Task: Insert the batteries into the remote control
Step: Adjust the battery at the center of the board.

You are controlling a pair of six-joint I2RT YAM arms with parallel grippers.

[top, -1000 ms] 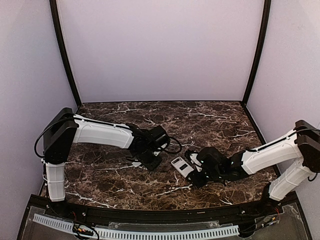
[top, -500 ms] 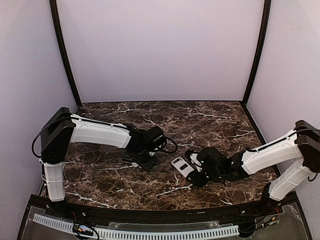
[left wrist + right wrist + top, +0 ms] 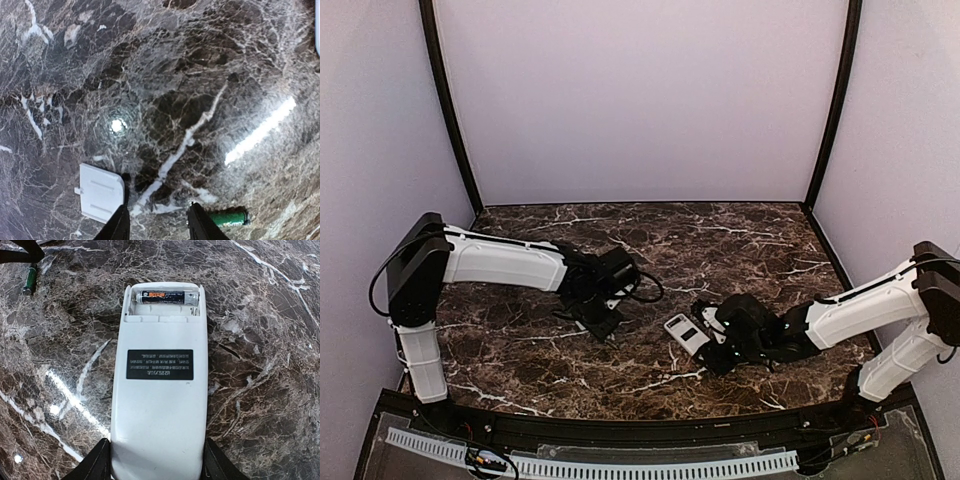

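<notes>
The remote control (image 3: 159, 390) lies back up on the marble, white with a black label. Its battery bay at the far end is open and holds one dark battery (image 3: 167, 296). My right gripper (image 3: 157, 462) is shut on the remote's near end, one finger on each side; in the top view the remote (image 3: 681, 333) is just left of that gripper (image 3: 713, 345). A green battery (image 3: 227, 218) lies loose on the marble just right of my left gripper's right finger (image 3: 200, 225); it also shows in the right wrist view (image 3: 30, 280). My left gripper (image 3: 159, 227) is open and empty above the marble, left of the remote in the top view (image 3: 595, 318).
A small white battery cover (image 3: 100, 192) lies flat on the marble just left of my left gripper's left finger. The enclosure's pale walls and black posts (image 3: 448, 110) ring the dark marble table (image 3: 720, 240).
My left arm has drawn its gripper a little to the left, away from the remote. The right gripper and the remote have stayed where they were.
</notes>
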